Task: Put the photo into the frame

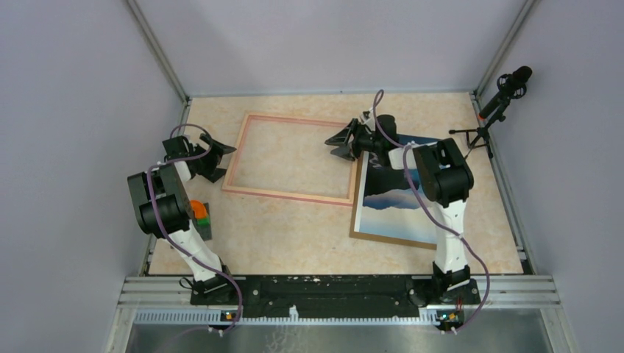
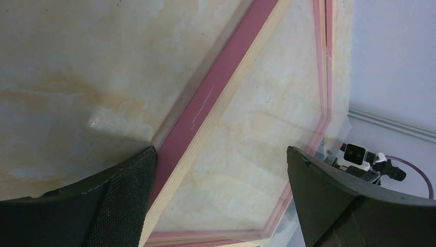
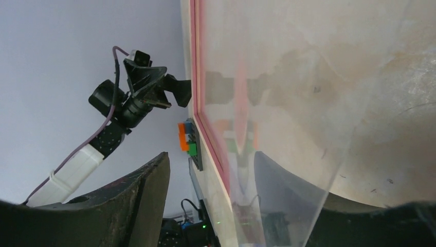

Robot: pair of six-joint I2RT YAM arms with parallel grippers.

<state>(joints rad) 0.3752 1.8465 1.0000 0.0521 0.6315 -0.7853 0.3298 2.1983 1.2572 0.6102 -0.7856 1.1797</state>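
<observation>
The pinkish-tan frame [image 1: 294, 193] lies flat at the table's middle. A clear pane [image 3: 308, 128] lies over its opening. My left gripper [image 1: 222, 162] is open at the frame's left side. In the left wrist view [image 2: 220, 154] the left rail [image 2: 205, 103] runs between its fingers, close to the left one. My right gripper [image 1: 337, 145] is open at the frame's right rail. In its wrist view [image 3: 211, 157] the pane's edge stands between the jaws. The photo [image 1: 394, 198] lies face up to the right of the frame, partly under the right arm.
The photo rests on a brown backing board [image 1: 386, 239]. A small block of orange and green bricks [image 1: 200, 213] sits by the left arm. A microphone on a tripod [image 1: 500, 95] stands at the back right. Grey walls close in the table.
</observation>
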